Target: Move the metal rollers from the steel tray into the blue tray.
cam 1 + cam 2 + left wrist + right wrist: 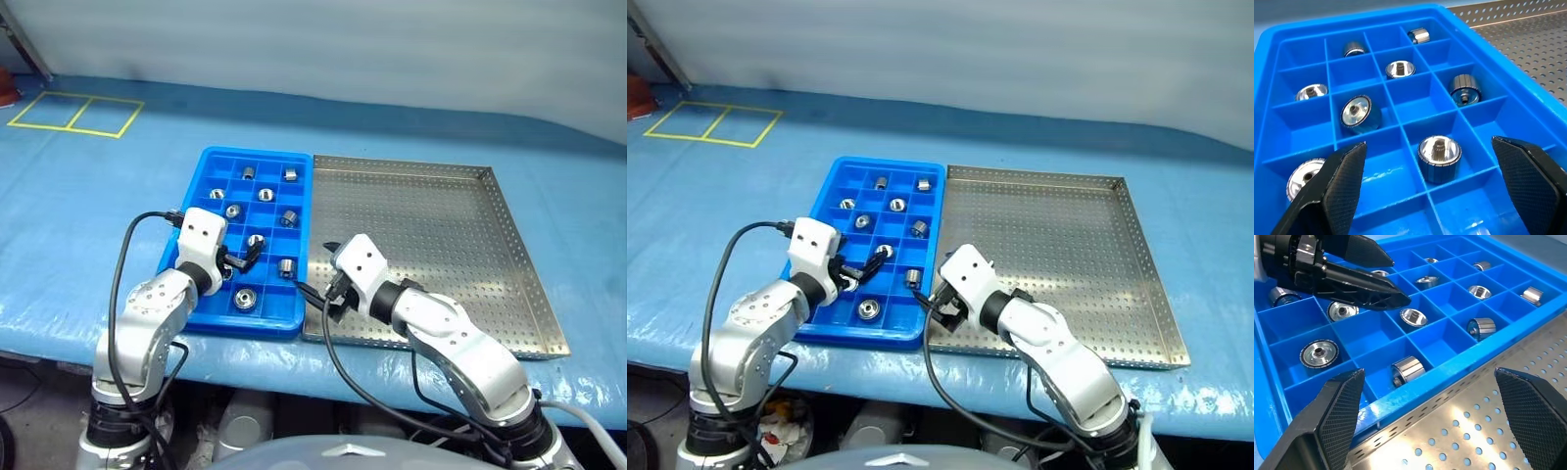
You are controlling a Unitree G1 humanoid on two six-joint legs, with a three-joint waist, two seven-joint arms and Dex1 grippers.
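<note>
The steel tray [431, 235] looks bare of rollers, though the right arm hides its near corner. The rollers [286, 265] sit in compartments of the blue tray [201, 176]. Left gripper [243, 258] and right gripper [328, 294]: jaws wide open, empty. The task seems nearly finished.

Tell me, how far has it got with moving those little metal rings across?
It looks nearly or fully done. The steel tray shows no metal rollers on its perforated floor; the metal rollers sit in compartments of the blue tray, one apiece. Nothing is in hand: the left gripper hangs over the blue tray with fingers apart, and the right gripper, at the trays' shared edge, is open too.
</note>
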